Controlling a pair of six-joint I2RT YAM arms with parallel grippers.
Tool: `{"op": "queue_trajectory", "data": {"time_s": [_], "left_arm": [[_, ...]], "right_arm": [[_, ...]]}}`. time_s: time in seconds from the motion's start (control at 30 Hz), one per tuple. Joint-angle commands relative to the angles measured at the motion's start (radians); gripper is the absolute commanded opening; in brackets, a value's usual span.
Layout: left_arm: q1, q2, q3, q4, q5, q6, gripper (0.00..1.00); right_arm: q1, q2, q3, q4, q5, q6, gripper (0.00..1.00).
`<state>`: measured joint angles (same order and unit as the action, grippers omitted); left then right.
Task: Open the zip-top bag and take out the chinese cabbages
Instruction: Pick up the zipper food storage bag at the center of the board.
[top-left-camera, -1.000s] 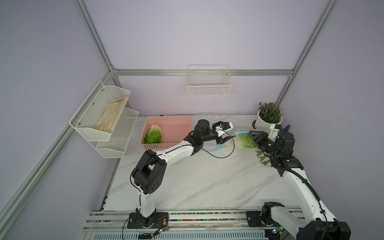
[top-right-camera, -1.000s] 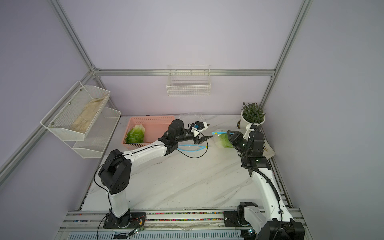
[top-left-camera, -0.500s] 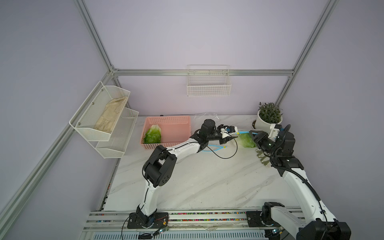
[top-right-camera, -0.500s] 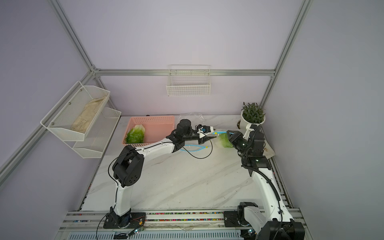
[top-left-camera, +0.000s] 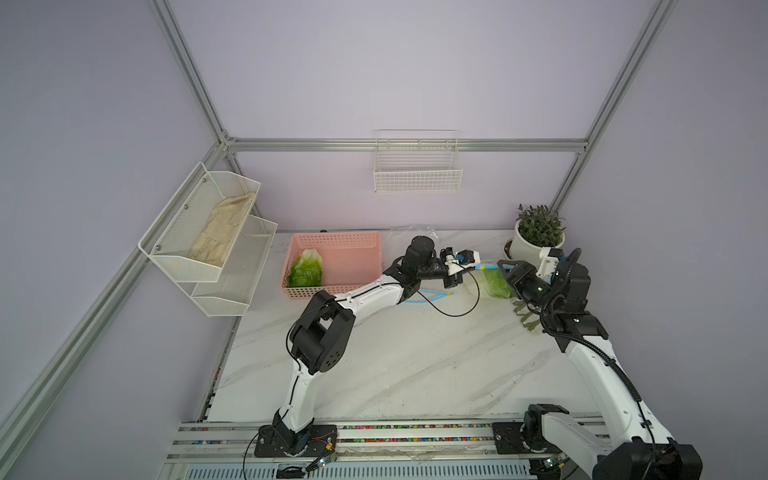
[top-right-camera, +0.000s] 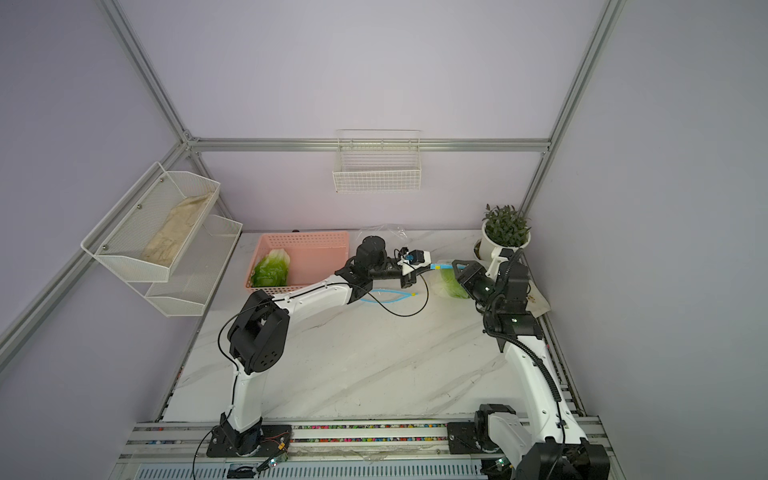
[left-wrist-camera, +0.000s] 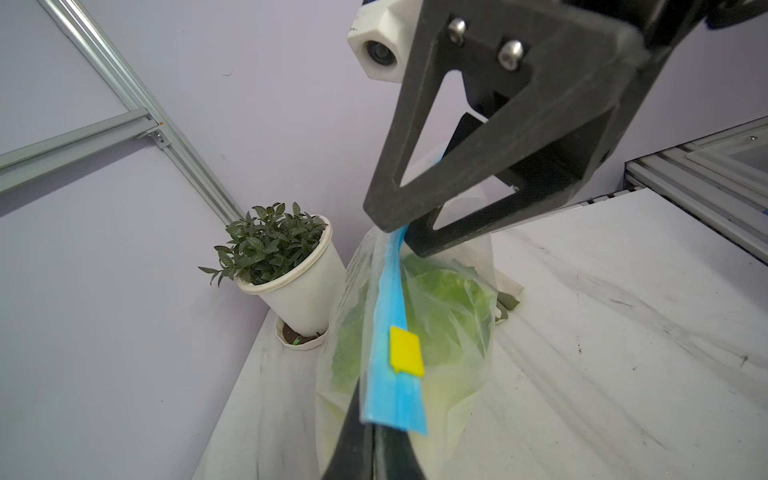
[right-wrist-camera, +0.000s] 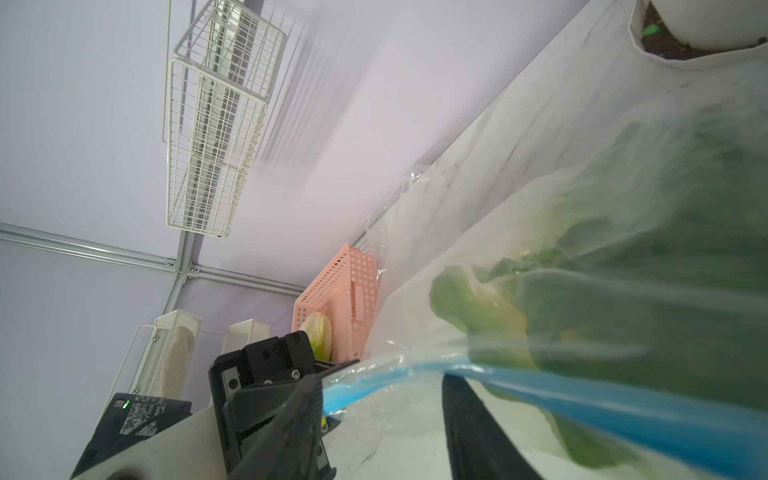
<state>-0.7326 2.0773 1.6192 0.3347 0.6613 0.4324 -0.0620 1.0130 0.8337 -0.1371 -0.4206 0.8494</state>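
Both arms are the same build: glossy white links on the left arm (top-left-camera: 365, 296) and right arm (top-left-camera: 600, 376), plus chunky black joint housings (top-left-camera: 322, 340) with little round holes. A thin black cable (top-left-camera: 453, 315) hangs off the left one. The right one wears ribbed black conduit (top-left-camera: 615, 365) and tiny green LEDs (top-left-camera: 539, 288). The right gripper (left-wrist-camera: 405, 232) has black open-triangle fingers (left-wrist-camera: 409, 124), two silver screws (left-wrist-camera: 512, 53) and a white camera housing (left-wrist-camera: 376, 48).

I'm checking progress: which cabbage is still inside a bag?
The cabbage beside the potted plant, wrapped in the clear blue-zip bag; the other cabbage lies bare in the pink basket.
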Motion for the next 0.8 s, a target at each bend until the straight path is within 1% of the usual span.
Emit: {"op": "queue_trajectory", "data": {"time_s": [0.0,0.1,0.2,0.3,0.37,0.43,0.5,0.63,0.7,0.77], "left_arm": [[-0.014,-0.058,0.017,0.038,0.016,-0.098,0.0],[-0.028,-0.097,-0.02,0.062,0.002,-0.169,0.0],[-0.046,-0.156,-0.092,0.121,-0.017,-0.238,0.0],[-0.051,-0.209,-0.17,0.208,-0.049,-0.351,0.0],[-0.05,-0.24,-0.199,0.21,-0.078,-0.429,0.0],[-0.051,-0.267,-0.23,0.211,-0.095,-0.472,0.0],[-0.051,-0.297,-0.265,0.218,-0.115,-0.529,0.0],[-0.051,-0.369,-0.341,0.218,-0.117,-0.606,0.0],[-0.051,-0.413,-0.39,0.214,-0.132,-0.61,0.0],[-0.05,-0.464,-0.44,0.171,-0.163,-0.608,0.0]], "right_arm": [[-0.004,-0.018,0.058,-0.03,0.017,-0.049,0.58],[-0.004,-0.048,0.083,-0.072,0.063,-0.095,0.63],[-0.004,-0.083,0.118,-0.114,0.117,-0.143,0.66],[-0.004,-0.096,0.165,-0.168,0.162,-0.205,0.69],[-0.004,-0.103,0.196,-0.192,0.166,-0.249,0.72],[-0.004,-0.116,0.214,-0.199,0.16,-0.274,0.73],[-0.004,-0.128,0.234,-0.2,0.146,-0.304,0.74],[-0.004,-0.134,0.284,-0.2,0.064,-0.396,0.75],[-0.004,-0.134,0.296,-0.182,0.002,-0.448,0.75],[-0.002,-0.13,0.308,-0.165,-0.071,-0.496,0.75]]}}
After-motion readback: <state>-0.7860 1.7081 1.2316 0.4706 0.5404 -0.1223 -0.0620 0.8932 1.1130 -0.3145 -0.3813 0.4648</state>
